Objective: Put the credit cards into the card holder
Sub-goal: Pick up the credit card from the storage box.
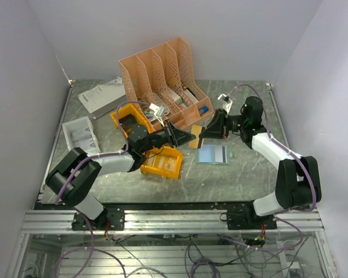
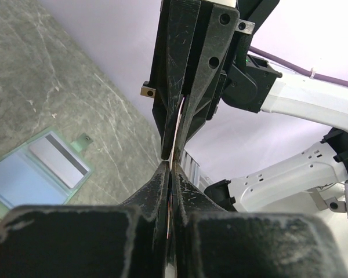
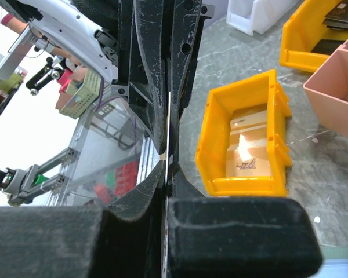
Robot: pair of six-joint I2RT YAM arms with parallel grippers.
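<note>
A tan-brown credit card [image 1: 195, 140] hangs edge-on above the table, between the two arms. My left gripper [image 1: 188, 138] is shut on one end of it and my right gripper [image 1: 205, 134] is shut on the other. In the left wrist view the card's thin edge [image 2: 175, 139] runs from my left gripper [image 2: 170, 169] up into the right arm's fingers [image 2: 188, 63]. The right wrist view shows the same edge [image 3: 169, 127] above my right gripper [image 3: 168, 167]. The card holder [image 1: 213, 154] lies open just below, light blue inside [image 2: 23, 185], with a pale striped card [image 2: 59, 157] in it.
A pink file organizer [image 1: 162, 75] stands at the back. A yellow bin [image 1: 162, 163] holding cards [image 3: 243, 147] sits under the left arm, with another yellow bin [image 1: 129, 119] behind it. On the left are a white tray [image 1: 80, 134] and a grey booklet [image 1: 101, 95].
</note>
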